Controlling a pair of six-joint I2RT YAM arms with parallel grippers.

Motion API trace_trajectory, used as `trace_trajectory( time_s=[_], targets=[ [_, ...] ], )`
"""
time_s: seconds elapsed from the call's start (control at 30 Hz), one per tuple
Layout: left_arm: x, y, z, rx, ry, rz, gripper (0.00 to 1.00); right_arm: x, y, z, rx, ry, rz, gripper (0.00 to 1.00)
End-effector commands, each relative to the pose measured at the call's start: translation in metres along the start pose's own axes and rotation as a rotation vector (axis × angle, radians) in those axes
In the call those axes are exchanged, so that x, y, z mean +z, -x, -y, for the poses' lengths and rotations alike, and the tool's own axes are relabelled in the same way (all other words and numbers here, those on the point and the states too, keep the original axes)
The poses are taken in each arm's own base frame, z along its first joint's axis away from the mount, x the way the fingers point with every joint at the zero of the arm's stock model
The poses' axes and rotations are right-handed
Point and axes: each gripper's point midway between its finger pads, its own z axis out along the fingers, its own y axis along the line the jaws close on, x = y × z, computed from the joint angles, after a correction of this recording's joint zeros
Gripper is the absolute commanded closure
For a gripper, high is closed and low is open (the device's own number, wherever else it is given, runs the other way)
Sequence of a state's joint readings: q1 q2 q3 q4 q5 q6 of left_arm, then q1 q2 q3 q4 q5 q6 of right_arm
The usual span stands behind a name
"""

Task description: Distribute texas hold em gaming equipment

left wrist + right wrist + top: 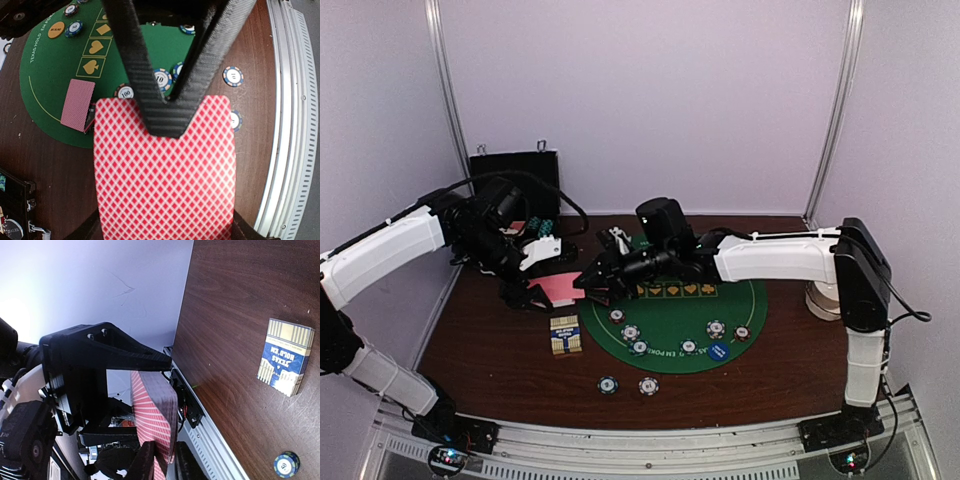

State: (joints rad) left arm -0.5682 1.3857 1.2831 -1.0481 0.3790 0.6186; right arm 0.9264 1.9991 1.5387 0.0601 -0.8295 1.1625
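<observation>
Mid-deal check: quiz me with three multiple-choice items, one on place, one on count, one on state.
1. The card box lies: A on bare wood left of the green mat; B on the mat; C inside the case.
2. Chips on the wood between mat and arm bases: A one; B two; C four.
3. The left pincer is: A open; B shut on pink-backed cards; C out of view.
Answers: 1A, it sits off the mat; 2B, two lie before the mat's near edge; 3B, it clamps them.
</observation>
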Motion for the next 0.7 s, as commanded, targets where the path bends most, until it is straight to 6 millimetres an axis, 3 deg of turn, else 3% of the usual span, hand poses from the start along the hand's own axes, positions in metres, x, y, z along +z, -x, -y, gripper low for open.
trace_trajectory(
  time_s=[0.0, 0.13, 0.33, 0.67],
  targets=[
    [-0.011, 0.011, -0.003, 0.016, 0.026, 0.047, 1.00, -0.013, 0.001, -0.012, 0.017, 0.022, 0.024, 0.88],
    [-0.009, 0.009, -0.005, 0.016, 0.030, 0.035, 1.00, -0.014, 0.001, -0.027, 0.036, 0.099, 0.023, 0.93],
    [-0.008, 0.007, -0.008, 0.016, 0.044, 0.022, 1.00, -0.018, 0.001, -0.031, 0.079, 0.155, 0.023, 1.00],
    [-0.007, 0.002, -0.009, 0.015, 0.052, 0.003, 1.00, -0.052, 0.024, -0.030, 0.086, 0.193, 0.093, 1.00]
  ],
)
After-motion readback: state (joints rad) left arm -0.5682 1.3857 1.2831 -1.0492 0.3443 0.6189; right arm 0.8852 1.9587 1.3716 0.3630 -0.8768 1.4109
